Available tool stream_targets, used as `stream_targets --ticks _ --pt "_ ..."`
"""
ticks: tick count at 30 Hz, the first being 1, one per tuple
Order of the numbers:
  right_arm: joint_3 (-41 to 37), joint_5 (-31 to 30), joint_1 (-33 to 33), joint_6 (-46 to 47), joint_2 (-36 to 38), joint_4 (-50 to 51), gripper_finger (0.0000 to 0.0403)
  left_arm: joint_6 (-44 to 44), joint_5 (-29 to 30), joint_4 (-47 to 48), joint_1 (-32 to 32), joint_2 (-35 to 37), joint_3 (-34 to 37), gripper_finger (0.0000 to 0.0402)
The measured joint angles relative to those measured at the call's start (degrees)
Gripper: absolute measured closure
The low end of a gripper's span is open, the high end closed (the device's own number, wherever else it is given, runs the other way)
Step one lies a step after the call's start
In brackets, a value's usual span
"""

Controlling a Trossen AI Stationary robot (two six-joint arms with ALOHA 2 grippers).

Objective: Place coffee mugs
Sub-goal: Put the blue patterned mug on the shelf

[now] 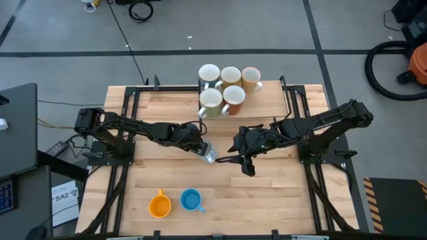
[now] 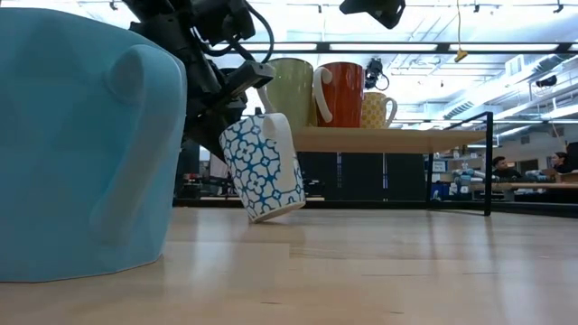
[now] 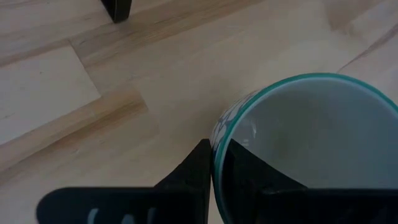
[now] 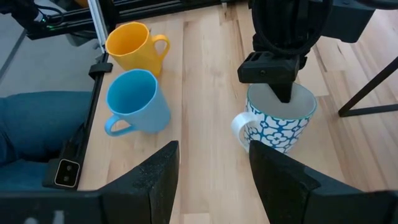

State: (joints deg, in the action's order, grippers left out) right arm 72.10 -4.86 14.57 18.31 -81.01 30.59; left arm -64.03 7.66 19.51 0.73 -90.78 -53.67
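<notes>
Your left pincer grips the patterned mug's rim, tilted on the counter; your right pincer waits open beside it.

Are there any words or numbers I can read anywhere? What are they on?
"SA2" – on a white paper sheet lying on the floor left of the table, seen from above; the smaller print under it is too small to read.
The patterned mug has only a teal flower pattern, no words.
The other mugs show no readable text.
</notes>
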Motion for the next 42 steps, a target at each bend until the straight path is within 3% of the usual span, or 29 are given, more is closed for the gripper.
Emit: stream_targets --ticks 30,42 --pt "0.0 0.0 0.0 0.0 0.0 -0.01 0.0202 0.13 -1.44 -0.91 -0.02 0.0 0.04 0.0229" --pt "0.0 0.0 -0.01 -0.01 0.0 -0.02 0.0202 4.3 -1.47 -3.41 -0.02 0.0 0.07 0.0214"
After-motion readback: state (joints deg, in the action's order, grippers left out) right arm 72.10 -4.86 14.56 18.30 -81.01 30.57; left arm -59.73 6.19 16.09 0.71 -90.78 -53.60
